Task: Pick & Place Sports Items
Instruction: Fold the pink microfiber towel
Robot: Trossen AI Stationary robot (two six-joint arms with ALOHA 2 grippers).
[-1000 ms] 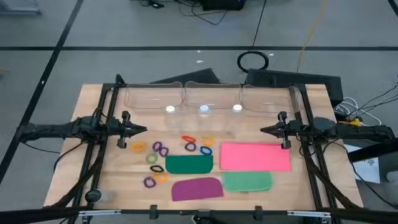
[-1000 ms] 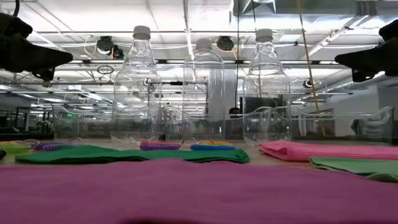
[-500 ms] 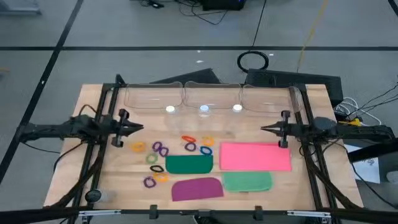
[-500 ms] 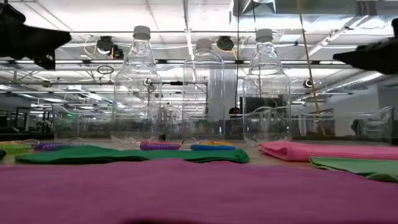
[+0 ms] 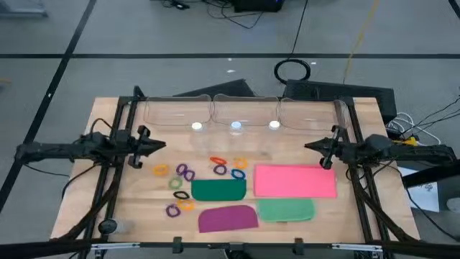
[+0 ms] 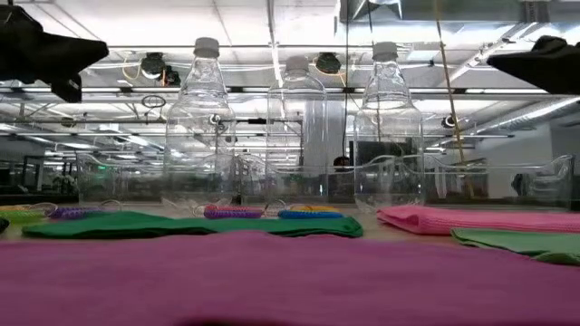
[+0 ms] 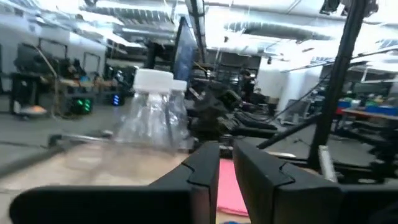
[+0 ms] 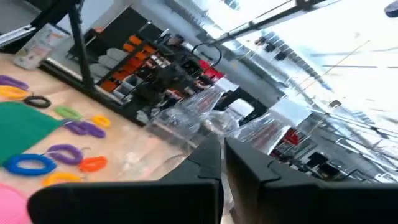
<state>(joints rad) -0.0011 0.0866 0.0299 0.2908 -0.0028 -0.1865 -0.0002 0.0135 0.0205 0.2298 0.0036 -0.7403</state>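
Reaching w/ your empty, closed right gripper (image 5: 309,147), the pink rectangle (image 5: 295,180) lies just below-inward, long axis crosswise; left gripper (image 5: 164,146) nearly closed, farther.

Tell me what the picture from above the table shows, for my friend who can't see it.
A wooden table holds a pink pad, dark green pad, light green pad, purple pad and small colourful rings. The left end effector and right end effector hover shut at the sides, holding nothing.

Before me lie a pink rectangle (image 5: 295,180), dark green piece (image 5: 218,190), light green piece (image 5: 286,210), purple piece (image 5: 228,218).
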